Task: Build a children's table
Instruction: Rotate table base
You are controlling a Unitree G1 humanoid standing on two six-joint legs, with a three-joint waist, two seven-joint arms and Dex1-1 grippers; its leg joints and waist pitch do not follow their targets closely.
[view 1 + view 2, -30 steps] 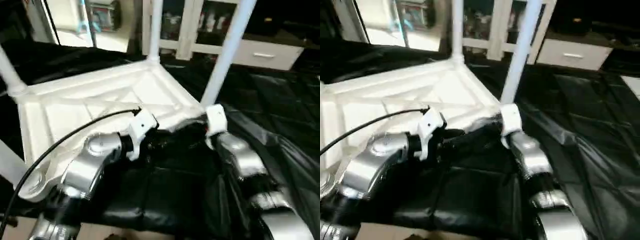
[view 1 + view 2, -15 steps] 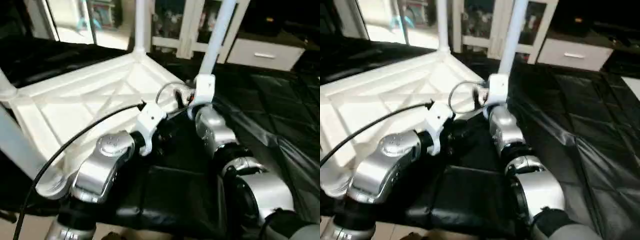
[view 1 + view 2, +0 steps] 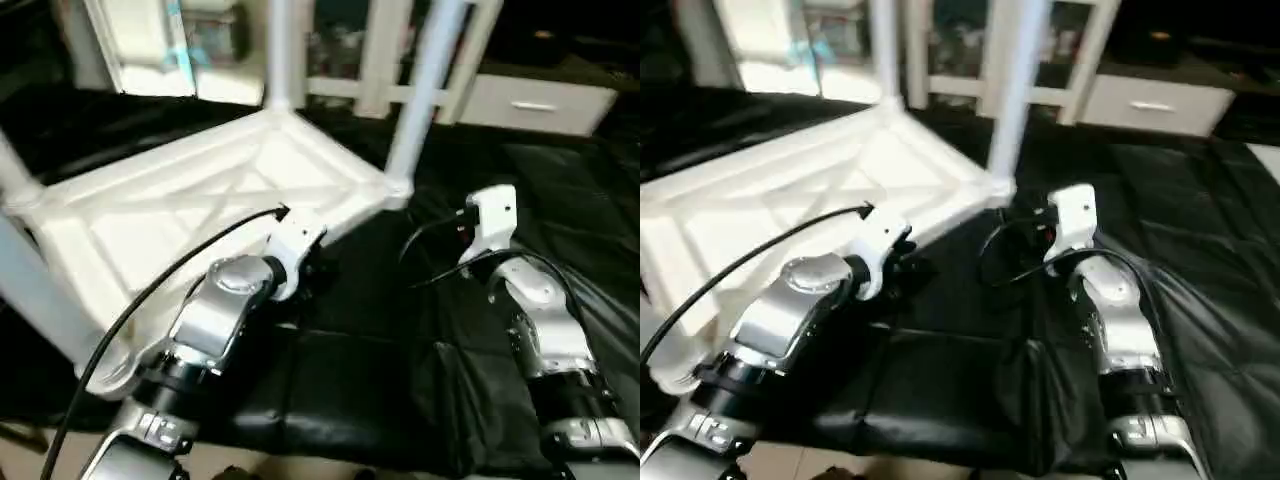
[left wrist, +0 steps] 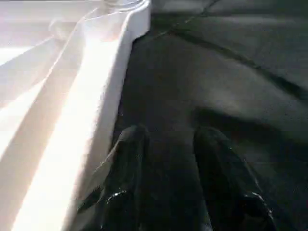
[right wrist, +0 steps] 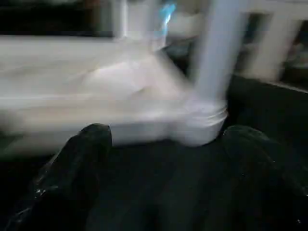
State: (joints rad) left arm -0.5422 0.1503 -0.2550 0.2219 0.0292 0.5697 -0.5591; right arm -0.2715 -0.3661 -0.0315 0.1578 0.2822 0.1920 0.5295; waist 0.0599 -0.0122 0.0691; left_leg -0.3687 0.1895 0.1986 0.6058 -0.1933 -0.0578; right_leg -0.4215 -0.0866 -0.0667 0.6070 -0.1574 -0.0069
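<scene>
The children's table lies upside down on black sheeting, its ribbed X-braced underside facing up. White tube legs rise from its corner sockets. My left gripper hovers low over the sheeting beside the top's near rim. It is open, a narrow gap between its fingers, with nothing in it. My right gripper is open wide and empty. It faces the near right corner socket and its leg from a short distance. The right wrist sits to the right of that corner.
Black quilted sheeting covers the work surface around the table. A white glass-door cabinet stands behind. A black cable arcs over the table top from my left wrist, and loose cables loop by my right wrist.
My right arm has drawn back to the right, away from the near right leg and corner it reached half a second ago. The left arm stays at the rim. The camera shifted.
</scene>
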